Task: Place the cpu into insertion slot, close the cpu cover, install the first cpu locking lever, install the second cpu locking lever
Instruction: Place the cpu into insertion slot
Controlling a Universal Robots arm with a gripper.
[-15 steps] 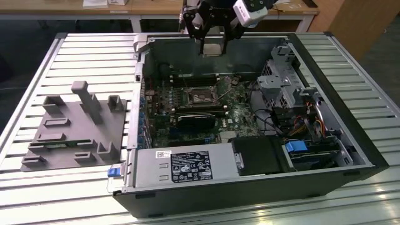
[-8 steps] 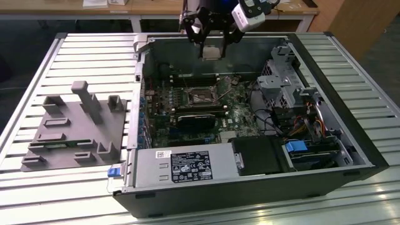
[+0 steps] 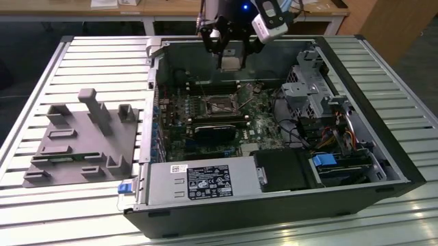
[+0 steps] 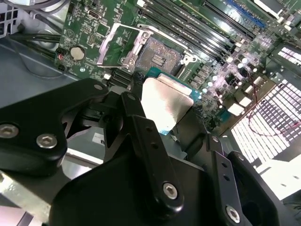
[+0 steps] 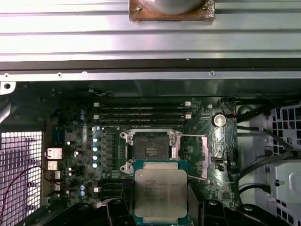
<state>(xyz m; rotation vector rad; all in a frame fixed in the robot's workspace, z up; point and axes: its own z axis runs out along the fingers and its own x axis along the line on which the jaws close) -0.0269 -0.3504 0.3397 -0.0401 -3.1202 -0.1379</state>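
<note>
My gripper [image 3: 231, 51] is shut on the cpu [image 3: 231, 62], a flat silver-topped square chip. I hold it in the air over the far part of the open computer case. In both wrist views the cpu [image 4: 167, 101] [image 5: 160, 190] sits between the black fingers [image 4: 141, 122], just short of the insertion slot [image 5: 150, 147]. The insertion slot [image 4: 160, 56] [image 3: 217, 104] is a dark square socket with a metal rim on the green board, and nothing is in it. The cpu cover [image 4: 134, 47], a silver frame with a window, stands swung open beside the socket.
Long black memory slots [image 5: 141, 113] run beside the socket. A black finned block [image 3: 213, 133], the power supply [image 3: 198, 179] and a drive cage with cables [image 3: 315, 97] crowd the case. A grey fixture [image 3: 85, 136] lies on the slatted table at the exterior view's left.
</note>
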